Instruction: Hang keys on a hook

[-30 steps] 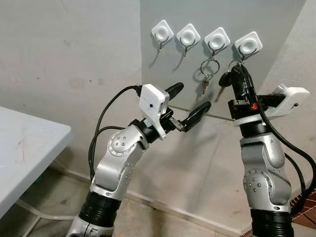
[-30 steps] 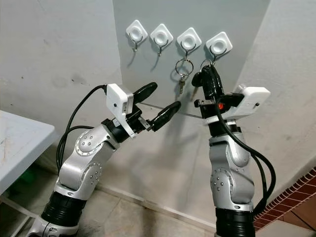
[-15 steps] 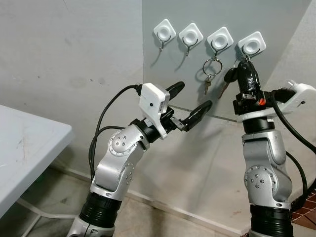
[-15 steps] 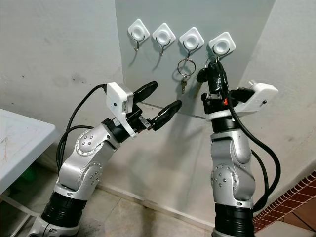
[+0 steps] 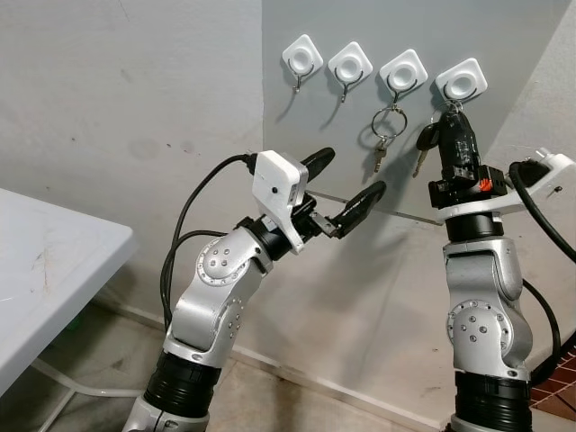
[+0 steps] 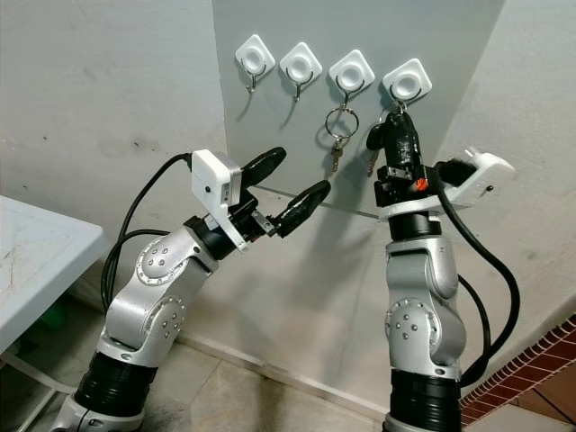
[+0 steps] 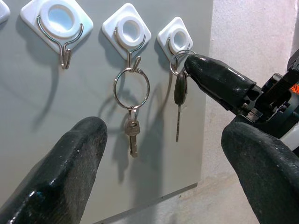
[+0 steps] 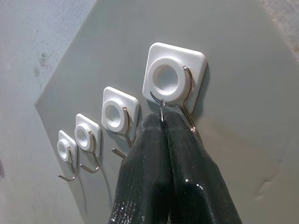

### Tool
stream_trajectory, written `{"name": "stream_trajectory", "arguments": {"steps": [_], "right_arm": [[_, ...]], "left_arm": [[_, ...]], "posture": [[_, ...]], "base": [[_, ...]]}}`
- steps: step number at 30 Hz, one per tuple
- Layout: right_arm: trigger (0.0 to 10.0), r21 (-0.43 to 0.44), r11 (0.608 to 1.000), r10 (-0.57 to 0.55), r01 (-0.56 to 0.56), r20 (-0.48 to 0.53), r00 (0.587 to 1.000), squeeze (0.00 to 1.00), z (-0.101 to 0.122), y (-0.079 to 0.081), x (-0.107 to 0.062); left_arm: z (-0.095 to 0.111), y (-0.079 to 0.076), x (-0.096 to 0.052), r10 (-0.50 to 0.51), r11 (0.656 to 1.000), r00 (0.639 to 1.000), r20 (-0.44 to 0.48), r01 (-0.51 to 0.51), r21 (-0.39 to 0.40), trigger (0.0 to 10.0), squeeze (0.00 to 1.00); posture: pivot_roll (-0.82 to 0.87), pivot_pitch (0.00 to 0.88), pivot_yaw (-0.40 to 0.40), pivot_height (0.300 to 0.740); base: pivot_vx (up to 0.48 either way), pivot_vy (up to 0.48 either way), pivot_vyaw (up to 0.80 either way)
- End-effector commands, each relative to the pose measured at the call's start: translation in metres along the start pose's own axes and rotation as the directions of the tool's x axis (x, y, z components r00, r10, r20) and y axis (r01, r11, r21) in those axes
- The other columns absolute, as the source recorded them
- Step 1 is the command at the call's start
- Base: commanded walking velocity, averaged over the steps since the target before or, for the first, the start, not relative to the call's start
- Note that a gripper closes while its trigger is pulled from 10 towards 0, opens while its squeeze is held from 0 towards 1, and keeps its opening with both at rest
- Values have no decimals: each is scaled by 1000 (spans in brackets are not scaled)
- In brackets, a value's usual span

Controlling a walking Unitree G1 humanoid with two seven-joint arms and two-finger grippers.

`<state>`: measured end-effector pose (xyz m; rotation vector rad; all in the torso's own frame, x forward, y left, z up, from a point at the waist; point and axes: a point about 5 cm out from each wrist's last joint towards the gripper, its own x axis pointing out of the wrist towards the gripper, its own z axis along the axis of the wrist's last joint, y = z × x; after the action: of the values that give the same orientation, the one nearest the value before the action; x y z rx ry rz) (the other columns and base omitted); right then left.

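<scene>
Reaching up to the grey wall panel (image 5: 360, 117), the robot's right gripper (image 5: 454, 121) has its two black fingers pressed together on the metal ring (image 8: 161, 111) of a black-headed key (image 7: 180, 88), just under the rightmost hook (image 5: 461, 84) of the row. In the right wrist view the ring sits against the wire of that hook, at the fingertips; whether it is fully seated on the wire cannot be told. The key itself dangles beside the gripper, on the side nearer the middle of the panel.

Four white square hooks are fixed along the top of the panel. The one next to the rightmost hook (image 5: 402, 72) carries a large key ring (image 5: 389, 121) with a small silver key (image 7: 132, 134) hanging from it. The two hooks (image 5: 301, 58) farthest from the right gripper hang bare.

The left gripper (image 5: 346, 189) is held up in front of the lower part of the panel, below the hooks, its fingers (image 7: 70, 163) spread wide apart and holding nothing. A white camera box (image 5: 277, 189) rides on its wrist.

A white table (image 5: 45, 270) stands well away from the panel, on the robot's left.
</scene>
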<state>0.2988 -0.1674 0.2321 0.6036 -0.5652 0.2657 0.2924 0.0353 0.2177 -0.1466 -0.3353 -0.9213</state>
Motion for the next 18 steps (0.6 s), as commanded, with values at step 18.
{"name": "stream_trajectory", "arguments": {"steps": [18], "right_arm": [[10000, 123, 992, 36, -41, 41, 999, 0, 1, 7, -6]], "left_arm": [[6, -1, 0, -1, 1000, 1000, 12, 1, 5, 10000, 0]], "posture": [[-18, 8, -20, 740]], "base": [[0, 0, 0]]}}
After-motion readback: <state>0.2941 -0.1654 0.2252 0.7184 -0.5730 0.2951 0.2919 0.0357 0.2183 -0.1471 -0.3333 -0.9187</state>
